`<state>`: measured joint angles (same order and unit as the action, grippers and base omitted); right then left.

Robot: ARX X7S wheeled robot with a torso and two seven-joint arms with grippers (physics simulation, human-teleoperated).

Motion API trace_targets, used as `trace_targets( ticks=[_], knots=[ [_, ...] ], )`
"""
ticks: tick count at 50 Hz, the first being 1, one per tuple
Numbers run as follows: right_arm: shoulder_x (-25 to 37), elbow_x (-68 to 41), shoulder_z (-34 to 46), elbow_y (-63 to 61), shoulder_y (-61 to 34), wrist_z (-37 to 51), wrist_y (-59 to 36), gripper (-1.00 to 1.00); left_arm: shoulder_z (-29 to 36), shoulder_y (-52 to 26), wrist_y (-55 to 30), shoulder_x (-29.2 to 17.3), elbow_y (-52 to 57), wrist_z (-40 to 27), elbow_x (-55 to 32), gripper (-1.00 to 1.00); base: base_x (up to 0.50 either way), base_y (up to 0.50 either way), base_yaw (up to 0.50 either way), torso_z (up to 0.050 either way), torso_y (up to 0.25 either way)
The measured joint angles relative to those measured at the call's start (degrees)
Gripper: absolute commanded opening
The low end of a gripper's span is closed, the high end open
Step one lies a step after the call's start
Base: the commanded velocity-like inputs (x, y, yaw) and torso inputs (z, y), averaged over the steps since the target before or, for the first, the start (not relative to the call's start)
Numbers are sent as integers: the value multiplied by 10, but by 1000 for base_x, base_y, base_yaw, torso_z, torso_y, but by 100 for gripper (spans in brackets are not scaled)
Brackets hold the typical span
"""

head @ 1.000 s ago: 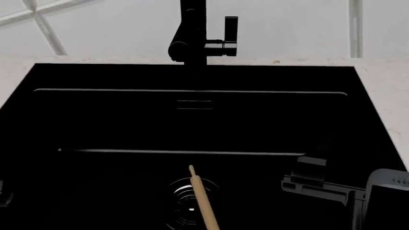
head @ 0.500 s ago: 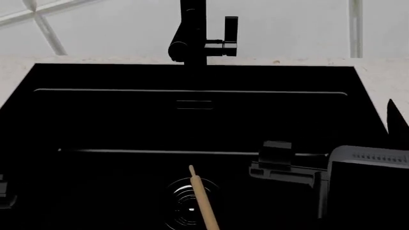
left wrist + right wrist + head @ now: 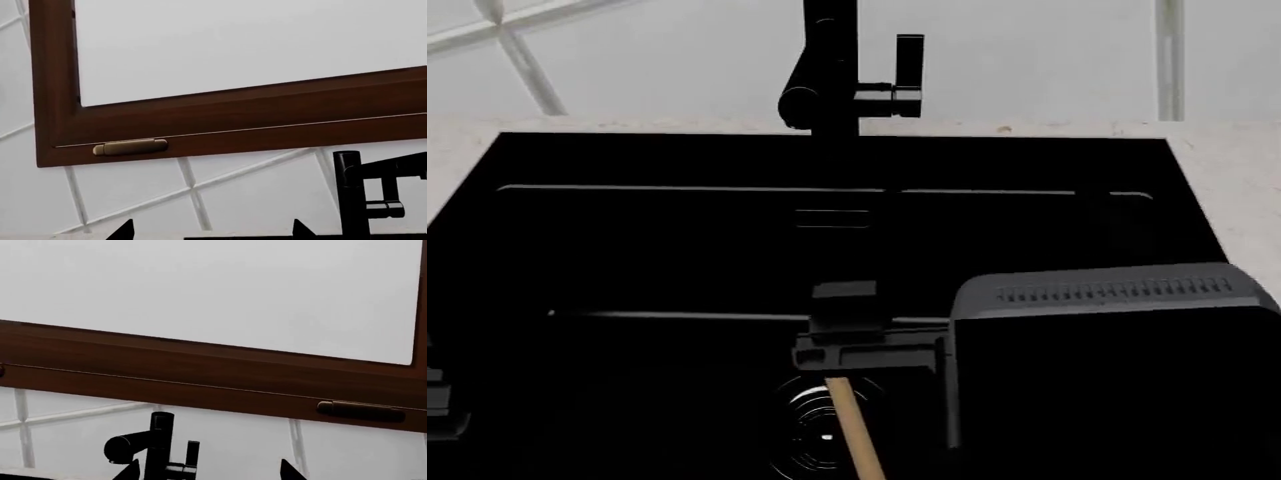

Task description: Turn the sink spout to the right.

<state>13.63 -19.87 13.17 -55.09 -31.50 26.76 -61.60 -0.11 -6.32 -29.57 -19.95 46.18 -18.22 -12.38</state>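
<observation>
One sink spout (image 3: pixel 831 70), standing behind the sink, with one upright lever handle (image 3: pixel 909 58) on its side. One sink (image 3: pixel 667 250), black, set into one pale worktop (image 3: pixel 1241 190). One round drain (image 3: pixel 817 432) in the sink's floor. One wooden rod (image 3: pixel 856 430) lying across that drain. Two end effectors over the sink: right end effector (image 3: pixel 843 335) above the drain, left end effector (image 3: pixel 438 400) only a sliver at the sink's left edge. One brown window frame (image 3: pixel 220 115) above the sink, with two latches (image 3: pixel 130 147) (image 3: pixel 360 410).
</observation>
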Motion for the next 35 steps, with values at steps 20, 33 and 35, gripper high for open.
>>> trace_targets(
  ticks=[20, 33, 35],
  knots=[
    [-48, -32, 30, 21, -37, 11, -27, 100, 5, 3, 7, -2, -8, -3, 0, 100, 0, 0, 0, 0, 0],
    [-55, -36, 48, 36, -54, 26, -43, 100, 6, 3, 8, -4, -8, -6, -3, 100, 0, 0, 0, 0, 0],
    [-55, -37, 50, 37, -56, 27, -44, 100, 6, 3, 8, -4, -8, -6, -3, 100, 0, 0, 0, 0, 0]
  ],
)
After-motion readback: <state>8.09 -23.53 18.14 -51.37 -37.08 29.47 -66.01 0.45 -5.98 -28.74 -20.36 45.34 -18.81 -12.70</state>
